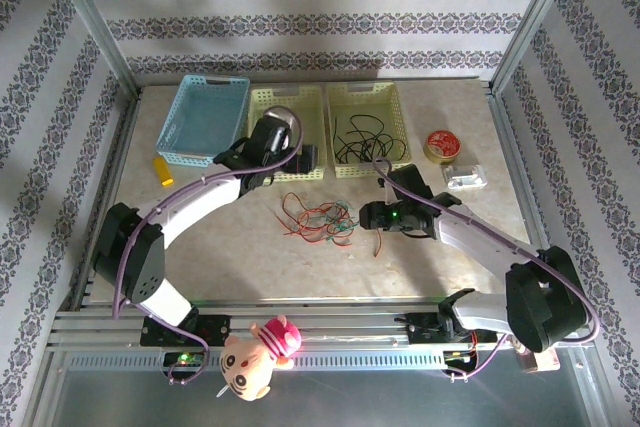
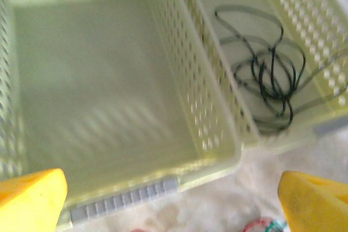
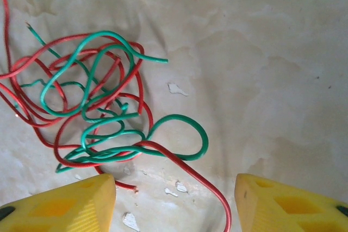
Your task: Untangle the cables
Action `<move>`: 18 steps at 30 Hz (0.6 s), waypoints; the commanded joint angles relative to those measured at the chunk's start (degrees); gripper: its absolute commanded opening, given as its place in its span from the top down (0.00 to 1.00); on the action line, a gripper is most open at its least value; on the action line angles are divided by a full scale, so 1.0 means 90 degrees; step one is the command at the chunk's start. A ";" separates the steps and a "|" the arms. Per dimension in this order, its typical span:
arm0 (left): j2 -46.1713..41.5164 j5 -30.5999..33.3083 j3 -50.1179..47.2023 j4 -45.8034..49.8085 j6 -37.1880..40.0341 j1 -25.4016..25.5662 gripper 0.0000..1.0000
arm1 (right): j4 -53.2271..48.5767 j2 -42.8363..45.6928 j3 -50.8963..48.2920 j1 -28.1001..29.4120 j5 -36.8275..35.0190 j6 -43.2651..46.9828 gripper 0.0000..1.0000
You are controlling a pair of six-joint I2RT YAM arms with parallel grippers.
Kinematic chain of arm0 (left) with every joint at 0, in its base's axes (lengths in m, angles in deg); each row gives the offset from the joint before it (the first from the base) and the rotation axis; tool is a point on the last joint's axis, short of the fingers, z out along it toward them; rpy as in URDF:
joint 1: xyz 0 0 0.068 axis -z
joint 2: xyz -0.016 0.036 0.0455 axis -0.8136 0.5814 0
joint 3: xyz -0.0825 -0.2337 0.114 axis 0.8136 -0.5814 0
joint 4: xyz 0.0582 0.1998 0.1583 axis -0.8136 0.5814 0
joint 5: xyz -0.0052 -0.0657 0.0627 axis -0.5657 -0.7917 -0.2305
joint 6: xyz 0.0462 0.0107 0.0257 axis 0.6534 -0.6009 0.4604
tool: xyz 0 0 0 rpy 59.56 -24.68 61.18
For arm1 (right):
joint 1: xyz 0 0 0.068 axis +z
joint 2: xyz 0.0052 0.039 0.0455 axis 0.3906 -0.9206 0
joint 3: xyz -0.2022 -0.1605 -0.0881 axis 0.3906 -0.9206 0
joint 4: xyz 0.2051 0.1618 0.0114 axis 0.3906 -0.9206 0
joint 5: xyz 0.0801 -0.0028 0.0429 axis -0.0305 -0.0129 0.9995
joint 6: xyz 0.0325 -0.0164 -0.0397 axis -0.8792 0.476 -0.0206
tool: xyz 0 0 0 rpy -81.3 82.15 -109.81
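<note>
The left tool (image 2: pixel 169 182) stands wide open with nothing between its yellow fingers (image 2: pixel 32 196). It hangs over the near rim of the middle basket (image 2: pixel 163 47), a pale yellow-green one whose floor is bare. Beside it, wall to wall, sits a second yellow-green basket (image 2: pixel 304 14), and the black cables (image 2: pixel 272 80) lie loosely coiled inside it. In the top view both baskets stand along the far edge of the desk (image 1: pixel 460 247), with a blue basket (image 1: pixel 175 132) at their left end.

The right tool (image 3: pixel 174 183) is partly open and grips nothing. It hovers low over the middle of the desk, pointing at the red and green cables (image 3: pixel 103 107). These lie in one loose knot on the bare desk surface, well short of the baskets, with red and green loops crossing over each other. One red strand runs out of the knot and passes between the right tool's fingers, touching neither that I can see.

A round red tin (image 1: pixel 441 144) sits near the right edge.
</note>
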 commanded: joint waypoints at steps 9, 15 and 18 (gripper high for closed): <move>-0.0262 -0.1972 -0.0579 0.0174 0.0876 0.0586 0.01 | -0.0017 -0.0974 0.0015 -0.0014 0.0179 0.0137 0.49; 0.0419 -0.1467 -0.0361 0.0171 0.0886 0.1028 0.06 | 0.0060 -0.0593 -0.0054 -0.0057 -0.0116 0.0052 0.89; 0.0889 -0.0979 -0.0176 0.0109 0.0691 0.1242 0.13 | 0.0093 -0.0169 -0.0111 -0.0119 -0.0250 0.0020 0.94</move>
